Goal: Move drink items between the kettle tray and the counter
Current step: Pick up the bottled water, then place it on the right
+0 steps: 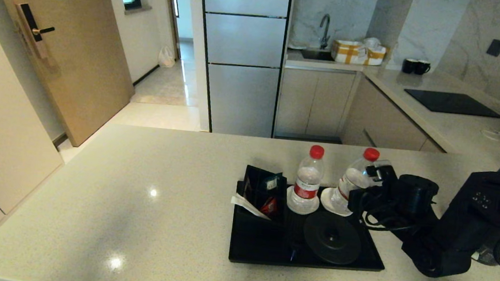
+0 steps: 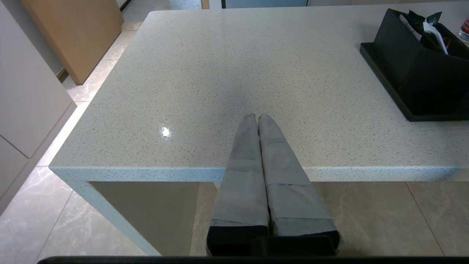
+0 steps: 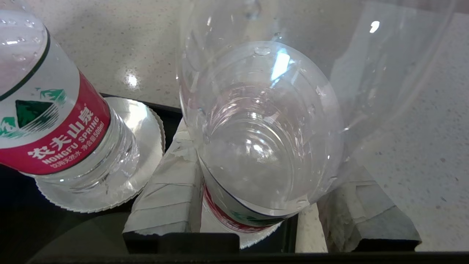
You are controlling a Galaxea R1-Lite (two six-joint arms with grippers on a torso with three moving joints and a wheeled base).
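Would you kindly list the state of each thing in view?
Right bottle: tilted, capped, between the right gripper's fingers.
Left bottle: upright, capped, on a coaster.
Kettle base: bare, on the tray.
Left gripper: shut, empty.

Beige speckled desk (image 1: 134,203), glossy. Black tray (image 1: 262,247) lies flat on it near the right side, touching the surface. Rest of what sits directly on the desk is hidden behind the arm.

Home kitchen, fridge (image 1: 240,52), sink (image 1: 315,54), cooktop (image 1: 451,103)
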